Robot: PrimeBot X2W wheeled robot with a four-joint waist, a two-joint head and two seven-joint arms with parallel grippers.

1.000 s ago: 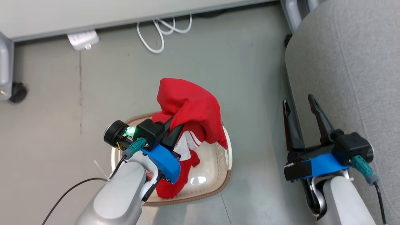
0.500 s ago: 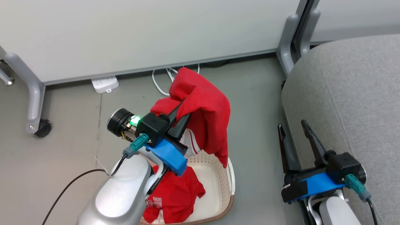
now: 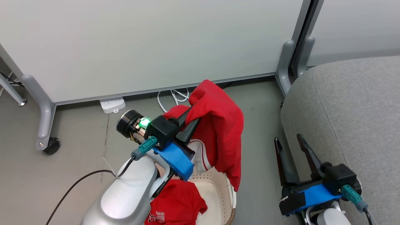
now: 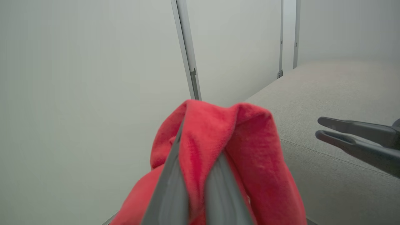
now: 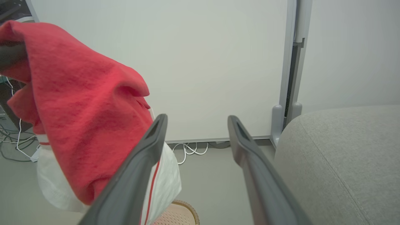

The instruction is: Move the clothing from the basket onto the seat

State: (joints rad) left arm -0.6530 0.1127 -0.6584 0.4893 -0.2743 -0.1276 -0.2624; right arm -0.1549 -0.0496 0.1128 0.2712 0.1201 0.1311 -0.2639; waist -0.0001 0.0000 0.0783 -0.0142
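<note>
Bunched red garment (image 3: 222,125), white-trimmed, drapes over the left tool (image 3: 194,115)

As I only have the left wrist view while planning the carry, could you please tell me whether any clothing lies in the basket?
Observer: Yes, a second red garment lies in the basket.
Operator: Thank you. Is the right gripper free?
Observer: Yes, the right gripper stands open and empty beside the seat.
Operator: Anything on the floor ahead?
Observer: A white cable and a power strip lie by the wall panel.
</note>
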